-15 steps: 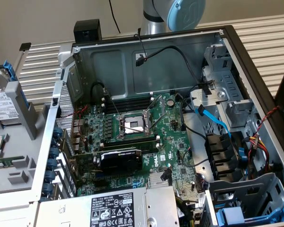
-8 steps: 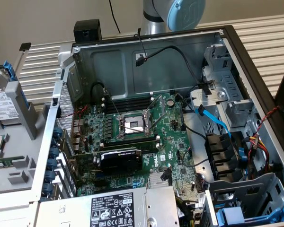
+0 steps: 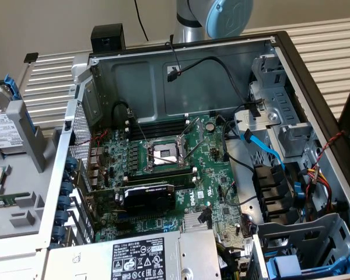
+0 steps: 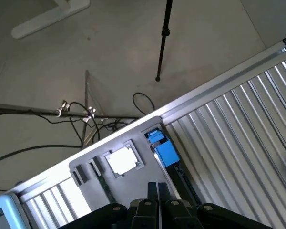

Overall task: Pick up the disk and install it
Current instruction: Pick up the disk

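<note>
Disk just beyond closed fingers, untouched

You see an open computer case standing on the ribbed metal worktop, with its motherboard facing up. On the board, a black graphics card sits just beside the open processor socket. A blue cable runs along the board's side at the exterior view's right.
</note>
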Robot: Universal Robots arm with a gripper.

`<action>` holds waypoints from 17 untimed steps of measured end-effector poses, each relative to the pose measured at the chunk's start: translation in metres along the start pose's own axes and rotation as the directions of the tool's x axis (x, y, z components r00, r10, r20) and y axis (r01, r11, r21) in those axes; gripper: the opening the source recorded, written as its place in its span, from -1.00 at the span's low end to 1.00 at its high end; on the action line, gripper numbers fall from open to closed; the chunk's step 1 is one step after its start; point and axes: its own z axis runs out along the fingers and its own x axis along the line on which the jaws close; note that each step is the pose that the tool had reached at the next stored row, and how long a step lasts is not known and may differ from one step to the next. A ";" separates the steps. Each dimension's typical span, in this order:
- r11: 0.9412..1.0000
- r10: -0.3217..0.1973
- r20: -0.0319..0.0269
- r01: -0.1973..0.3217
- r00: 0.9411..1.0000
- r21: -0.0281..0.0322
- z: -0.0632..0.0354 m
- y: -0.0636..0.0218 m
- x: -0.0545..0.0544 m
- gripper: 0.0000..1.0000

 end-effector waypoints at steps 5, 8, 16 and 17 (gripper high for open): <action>0.996 -0.092 -0.002 0.092 0.996 0.004 0.0003 0.0000 0.000 -0.69; 0.989 -0.145 -0.004 0.145 0.989 0.005 0.0005 0.0000 0.000 -0.69; 0.958 -0.288 -0.010 0.288 0.958 0.006 0.0007 0.0000 0.000 -0.69; 0.952 -0.305 -0.010 0.305 0.952 0.007 0.0007 0.0000 0.000 -0.69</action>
